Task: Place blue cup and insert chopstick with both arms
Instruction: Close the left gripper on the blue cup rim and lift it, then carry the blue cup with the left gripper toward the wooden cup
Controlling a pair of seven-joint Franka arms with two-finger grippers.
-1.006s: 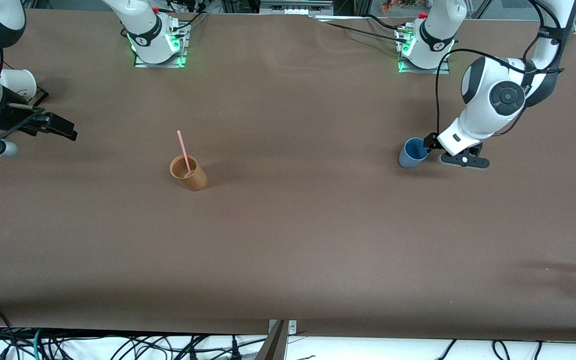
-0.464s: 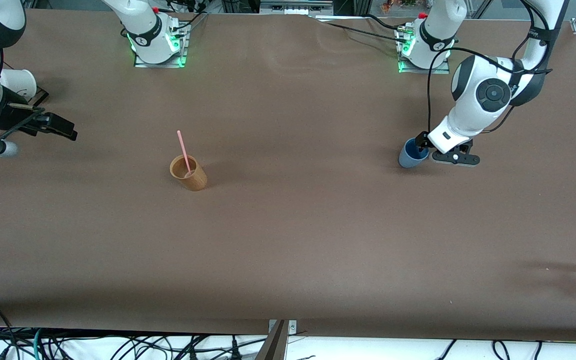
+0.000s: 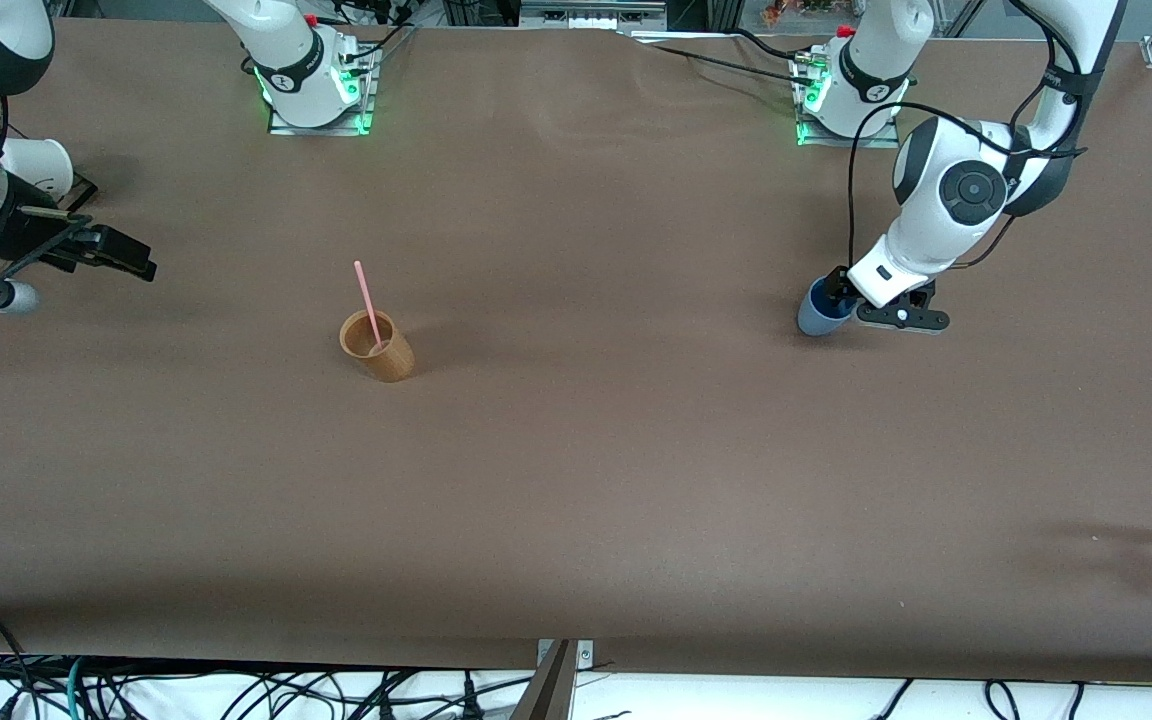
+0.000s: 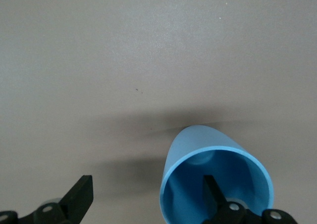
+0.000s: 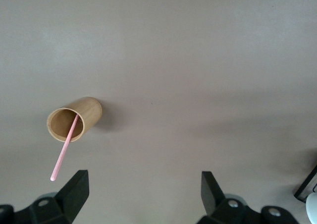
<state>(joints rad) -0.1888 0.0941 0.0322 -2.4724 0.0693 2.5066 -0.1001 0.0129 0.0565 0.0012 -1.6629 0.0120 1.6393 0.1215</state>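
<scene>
Your left gripper (image 4: 148, 204) is down at the blue cup (image 3: 822, 310), toward the left arm's end of the tabletop (image 3: 576, 480), jaws apart with one finger inside the rim and one outside, nothing clamped yet. That cup looks light and thin-walled, probably slick, so pinch the wall near the rim gently or it may tip. One chopstick (image 3: 368, 305), thin and stiff, leans in the one tan cup (image 3: 377, 347) nearer the right arm's end. Your right gripper (image 5: 143, 204) waits over that end's edge, jaws apart and empty. One white paper cup (image 3: 36, 165) sits near that edge too.
</scene>
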